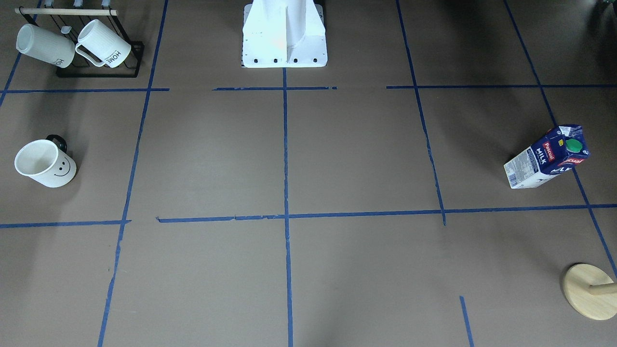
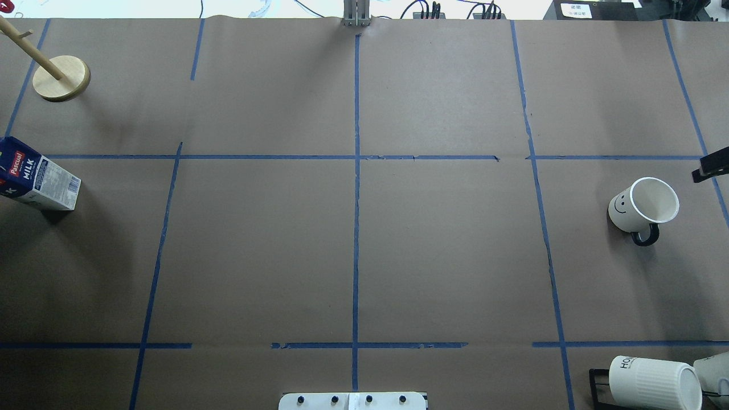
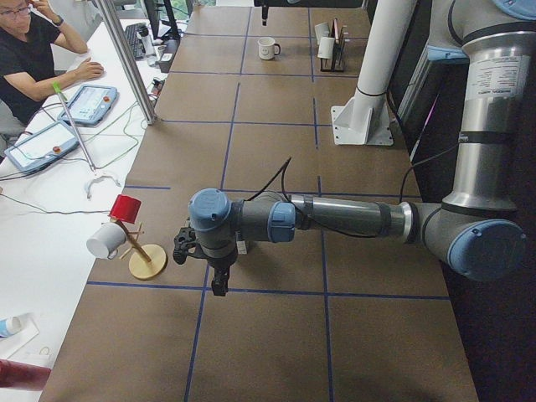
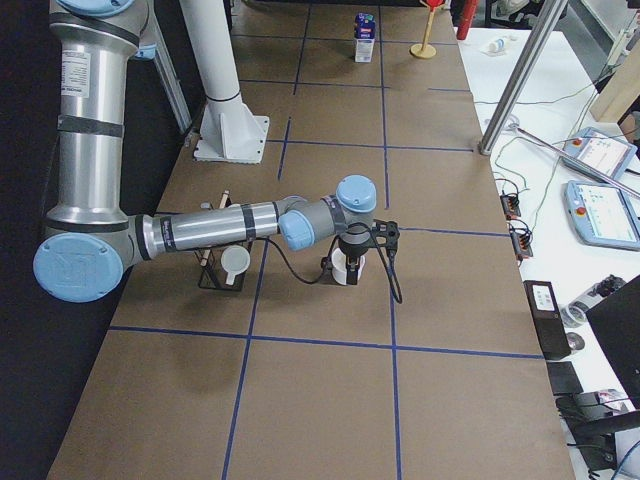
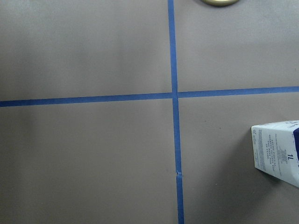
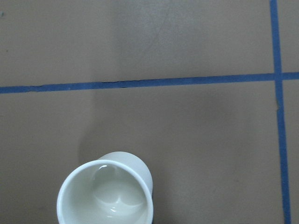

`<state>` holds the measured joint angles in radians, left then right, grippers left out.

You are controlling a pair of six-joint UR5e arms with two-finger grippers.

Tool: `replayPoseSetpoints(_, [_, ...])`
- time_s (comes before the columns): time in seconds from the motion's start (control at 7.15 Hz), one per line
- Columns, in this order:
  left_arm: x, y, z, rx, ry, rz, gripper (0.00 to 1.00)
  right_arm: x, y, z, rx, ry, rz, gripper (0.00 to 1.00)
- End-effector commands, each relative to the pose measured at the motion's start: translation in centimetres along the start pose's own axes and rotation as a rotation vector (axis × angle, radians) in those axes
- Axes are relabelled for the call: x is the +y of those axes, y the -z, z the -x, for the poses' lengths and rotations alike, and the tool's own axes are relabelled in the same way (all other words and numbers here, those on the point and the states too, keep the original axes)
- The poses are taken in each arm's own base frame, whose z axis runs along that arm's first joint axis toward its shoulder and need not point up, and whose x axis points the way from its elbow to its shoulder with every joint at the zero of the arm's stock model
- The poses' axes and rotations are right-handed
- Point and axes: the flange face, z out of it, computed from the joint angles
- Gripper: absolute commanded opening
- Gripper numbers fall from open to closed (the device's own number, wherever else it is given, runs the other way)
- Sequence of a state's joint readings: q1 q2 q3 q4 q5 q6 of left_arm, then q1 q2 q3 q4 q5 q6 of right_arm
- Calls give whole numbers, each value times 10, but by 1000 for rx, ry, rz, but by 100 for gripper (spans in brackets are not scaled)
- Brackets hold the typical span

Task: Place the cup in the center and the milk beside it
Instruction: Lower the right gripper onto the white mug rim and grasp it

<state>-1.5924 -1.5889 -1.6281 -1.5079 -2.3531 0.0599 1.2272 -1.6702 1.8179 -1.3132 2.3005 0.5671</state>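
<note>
- Near edge: white robot base on the brown table.
- Near corner, robot's right: black rack holding two ribbed "HOME" mugs, both tilted.
- Further out, same side: the cup stands upright with its handle toward the robot and its mouth up.
- The right gripper hangs over the cup. It is open.
- Opposite side, about level with the cup: the milk, upright, green cap up.
- The left gripper hovers near the milk, fingers pointing down. It is open.
- The center lies between them, well apart from both.
- Far left corner: wooden stand with a round base.
</note>
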Motion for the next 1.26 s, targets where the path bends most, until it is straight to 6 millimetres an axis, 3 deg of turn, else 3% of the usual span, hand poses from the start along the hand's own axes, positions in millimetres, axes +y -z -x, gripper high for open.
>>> replayPoseSetpoints(0.0, [-1,2,-2,0,-4,-4,100,0,-21,23,10,15,15,100])
replayPoseSetpoints(0.28, [-1,4,-4,0,-7,-8,100,-15,-39,23,20,7,36,100])
replayPoseSetpoints(0.7, [-1,4,-4,-1,-9,-8,100,-16,-66,23,37,6,84,100])
replayPoseSetpoints(1.12, [-1,4,-5,0,-11,-8,100,-14,-77,17,47,-1,103,96])
